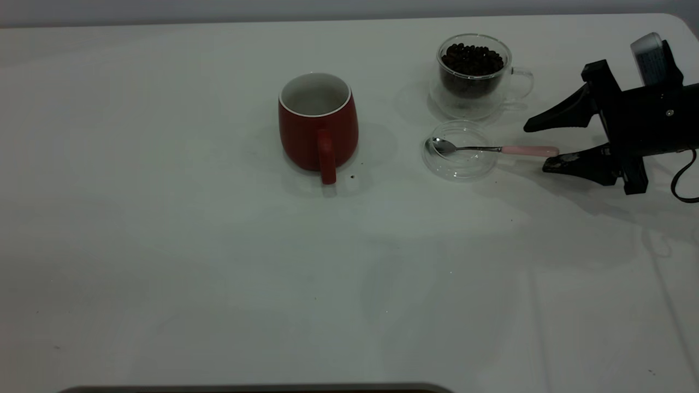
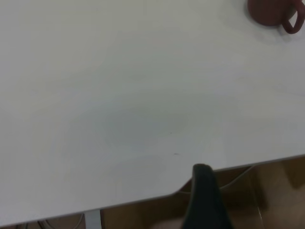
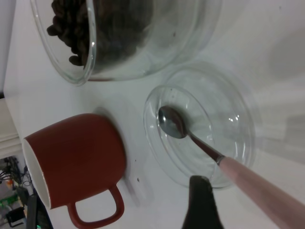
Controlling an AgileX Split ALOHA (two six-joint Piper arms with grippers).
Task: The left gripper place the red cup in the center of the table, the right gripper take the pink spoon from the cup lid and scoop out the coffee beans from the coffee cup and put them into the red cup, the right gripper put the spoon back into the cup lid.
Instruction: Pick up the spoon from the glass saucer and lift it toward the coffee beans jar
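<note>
The red cup [image 1: 318,124] is seen upright near the middle of the surface [image 1: 164,245], its handle turned toward the camera and its white inside bare. A tiny dark speck [image 1: 352,177] is seen on the surface just beside the handle. Well to the right, the coffee cup [image 1: 474,76] is set toward the far edge, filled with coffee beans [image 1: 472,59]. Just in front of it, nearly touching, the cup lid [image 1: 460,150] is laid flat. The pink spoon [image 1: 494,149] is rested in the lid, its metal bowl inside the rim and its pink handle stretched out over the rim to the right. The right gripper [image 1: 534,147] is held low at the handle's end, its fingers spread wide, one on either side of the tip; contact with the lower finger cannot be judged. Of the left gripper, a single dark finger [image 2: 206,200] is shown in the left wrist view at the surface's edge, far from the red cup; its state cannot be told.
</note>
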